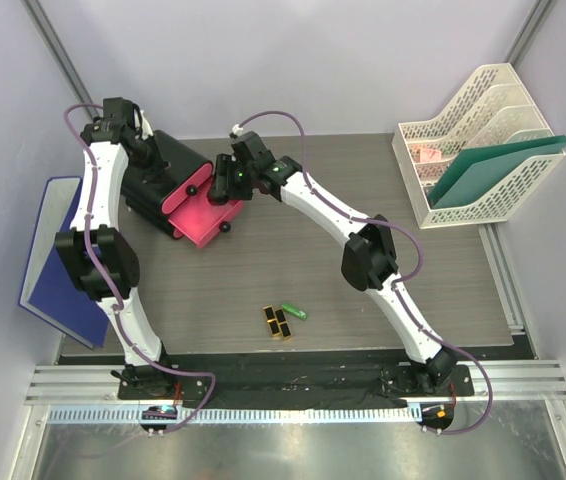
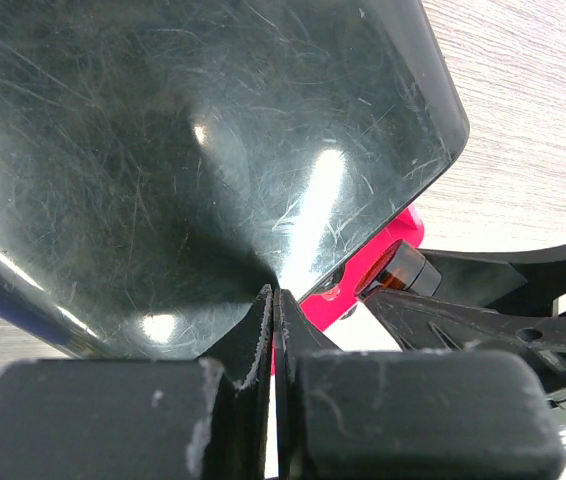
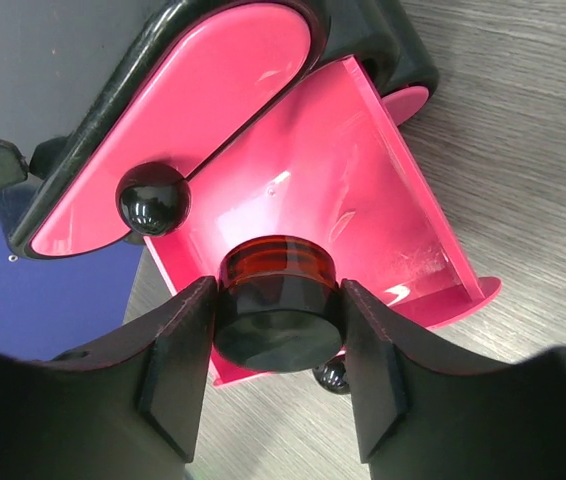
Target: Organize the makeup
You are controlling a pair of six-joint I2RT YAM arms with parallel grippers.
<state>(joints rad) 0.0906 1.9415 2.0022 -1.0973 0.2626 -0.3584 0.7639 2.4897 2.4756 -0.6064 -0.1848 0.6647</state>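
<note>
Pink plastic drawer [image 3: 353, 180] is hanging open out of the black box [image 2: 163, 150], and the right gripper [image 3: 278, 350] sits right over it in the right wrist view. Its jaws are spread just wide enough to clamp a dark round compact [image 3: 275, 290] from both sides. The compact sits at the drawer's open mouth, lower middle of frame.

Left gripper [image 2: 275, 330] is basically closed: fingers together with only a sliver between, nothing held, tips up against the box's scratched black panel.

In the top view the black-and-gold lipsticks [image 1: 278, 322] and green tube [image 1: 294, 311] lie together on the table [image 1: 413, 280], lower centre, well apart from both grippers.
</note>
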